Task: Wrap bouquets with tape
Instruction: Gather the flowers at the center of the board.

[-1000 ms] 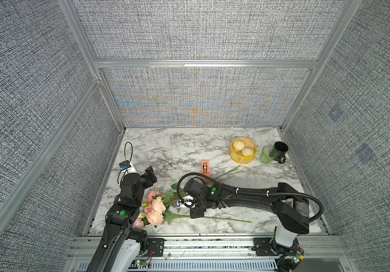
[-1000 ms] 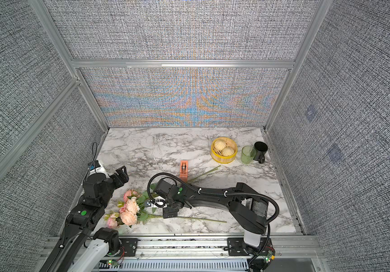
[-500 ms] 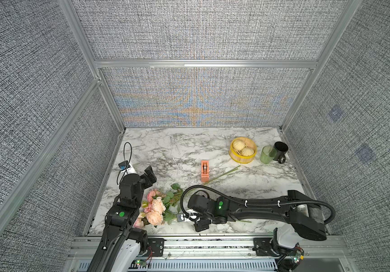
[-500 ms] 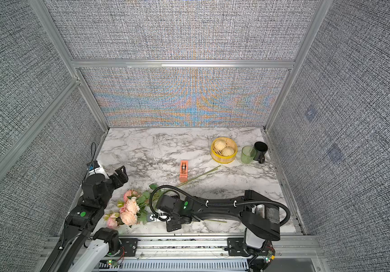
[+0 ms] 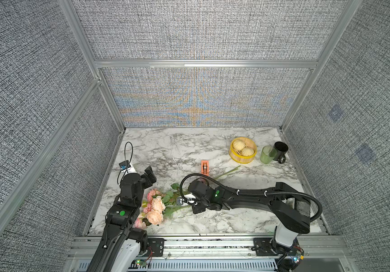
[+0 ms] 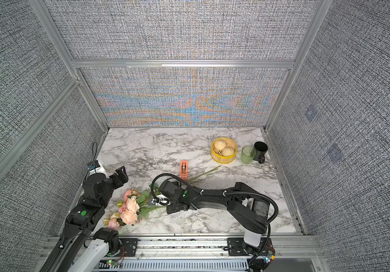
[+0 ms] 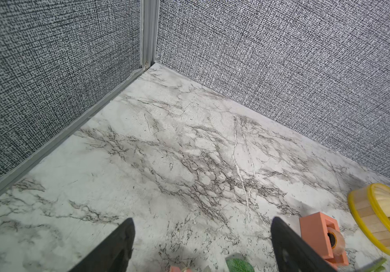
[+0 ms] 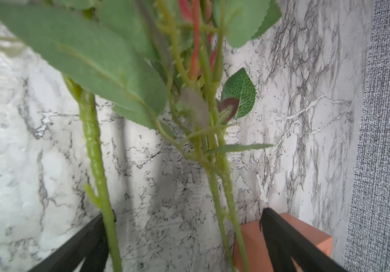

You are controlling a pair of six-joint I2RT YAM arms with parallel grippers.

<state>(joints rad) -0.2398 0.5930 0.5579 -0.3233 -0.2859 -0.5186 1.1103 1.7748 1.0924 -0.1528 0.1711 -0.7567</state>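
Observation:
The bouquets lie at the front left of the marble table in both top views, pink and peach blooms toward my left arm. Their thin green stems run back and right under my right arm. The salmon tape dispenser stands mid-table, just behind that arm. My right gripper is low over the stems. In the right wrist view it is open, with stems passing between its jaws and the dispenser just beyond. My left gripper hovers open and empty behind the blooms.
A yellow steamer basket with two buns stands at the back right, with a green cup and a black mug beside it. Grey fabric walls close in the table on three sides. The metal rail runs along the front edge.
My right arm swung toward the front edge and has come back, its gripper now over the stems by the leaves. The long stem that lay in front of it no longer shows there. The left arm stayed put.

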